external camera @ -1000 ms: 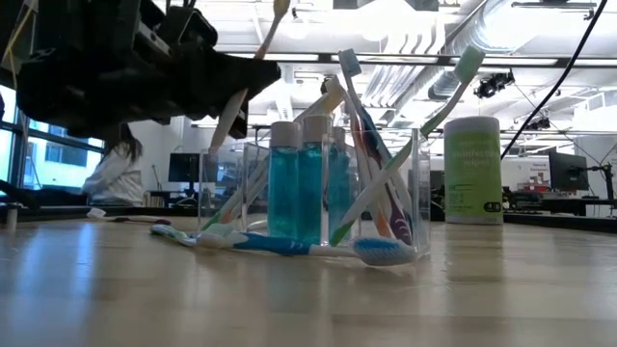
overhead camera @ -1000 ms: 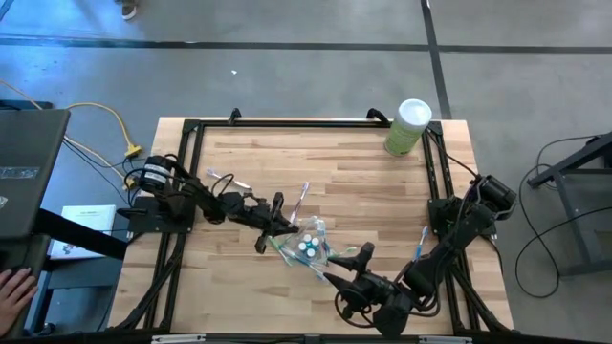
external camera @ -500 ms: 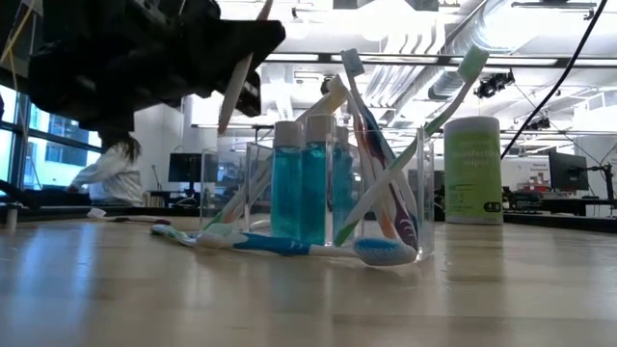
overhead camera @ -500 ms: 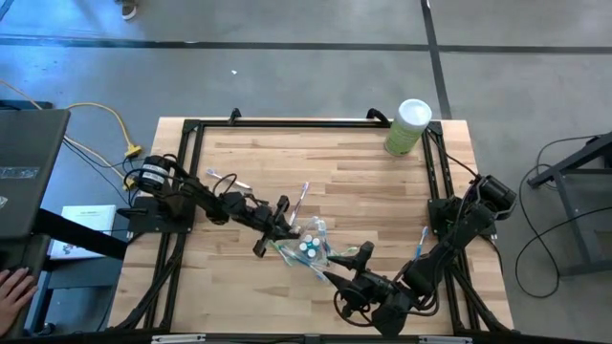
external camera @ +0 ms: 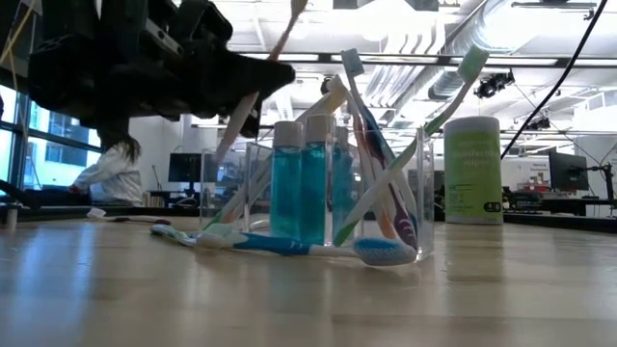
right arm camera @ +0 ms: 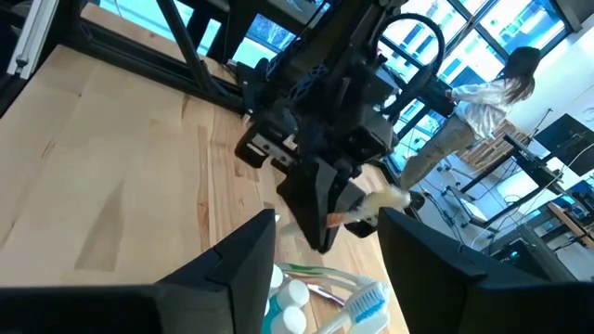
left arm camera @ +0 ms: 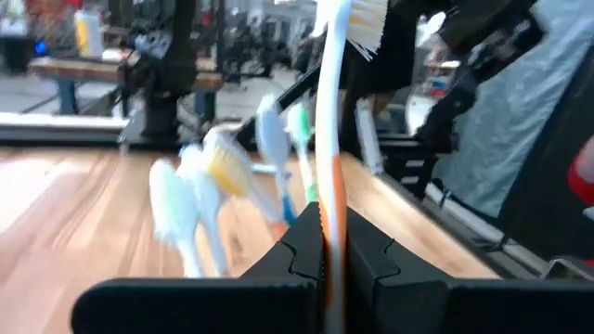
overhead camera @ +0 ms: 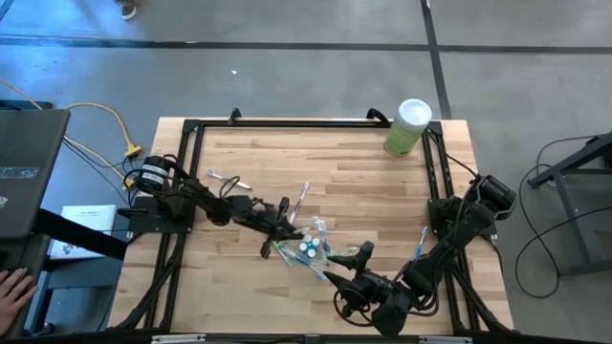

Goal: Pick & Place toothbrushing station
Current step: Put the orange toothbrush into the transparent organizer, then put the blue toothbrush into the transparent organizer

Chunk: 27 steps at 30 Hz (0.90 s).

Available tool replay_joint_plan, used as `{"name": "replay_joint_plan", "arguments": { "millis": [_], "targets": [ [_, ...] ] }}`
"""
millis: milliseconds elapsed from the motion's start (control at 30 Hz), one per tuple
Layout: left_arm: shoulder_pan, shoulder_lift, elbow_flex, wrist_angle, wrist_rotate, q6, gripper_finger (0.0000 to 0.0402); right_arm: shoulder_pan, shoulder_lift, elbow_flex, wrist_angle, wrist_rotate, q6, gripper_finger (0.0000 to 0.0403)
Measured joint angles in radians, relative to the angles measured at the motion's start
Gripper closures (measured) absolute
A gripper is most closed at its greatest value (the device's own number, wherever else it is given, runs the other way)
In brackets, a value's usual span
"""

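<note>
The toothbrushing station is a clear cup (external camera: 328,193) holding several slanting toothbrushes and teal tubes with white caps (overhead camera: 308,246); it stands at the table's middle near side. My left gripper (overhead camera: 284,223) hovers just left of the cup, shut on a white-and-orange toothbrush (left arm camera: 329,139). My right gripper (overhead camera: 360,256) waits open to the right of the cup, and its fingers (right arm camera: 243,260) frame the left gripper (right arm camera: 325,199). A blue-and-white toothbrush (external camera: 289,246) lies flat on the table in front of the cup. My left gripper pinches the toothbrush's handle (left arm camera: 327,218) between its two fingers, in the handle's lower half. The fingers come in level from the table's left and lie across the brush. The brush stands tilted, bristle head (external camera: 295,8) up, lower end (external camera: 228,135) clear of the table.
A tall pale-green canister (overhead camera: 408,127) with a white lid stands at the far right corner. Loose toothbrushes lie near the left arm (overhead camera: 220,177), beyond the cup (overhead camera: 304,197) and by the right arm (overhead camera: 421,245). A black frame (overhead camera: 287,123) borders the table.
My left gripper has edged toward the cup with the toothbrush still pinched; the brush leans a little more, its head toward the cup.
</note>
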Motion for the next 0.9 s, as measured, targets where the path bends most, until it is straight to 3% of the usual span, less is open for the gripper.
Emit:
{"name": "replay_joint_plan", "arguments": {
  "millis": [333,633,800,900],
  "targets": [
    [-0.001,0.000,0.015,-0.077,-0.020,-0.034,0.0383,-0.002,0.000,0.000,0.000,0.000,-0.001,0.0220],
    [-0.002,0.000,0.015,-0.092,-0.035,-0.031,0.0277,-0.002,0.000,0.000,0.000,-0.005,-0.003,0.0220],
    [-0.006,-0.004,0.015,-0.057,-0.093,-0.079,0.0235,0.002,0.000,0.000,-0.013,-0.127,0.003,0.0220],
    [0.003,-0.032,0.014,-0.086,-0.082,-0.143,0.0231,0.018,-0.013,0.000,-0.096,-0.105,0.181,0.0220]
  ]
}}
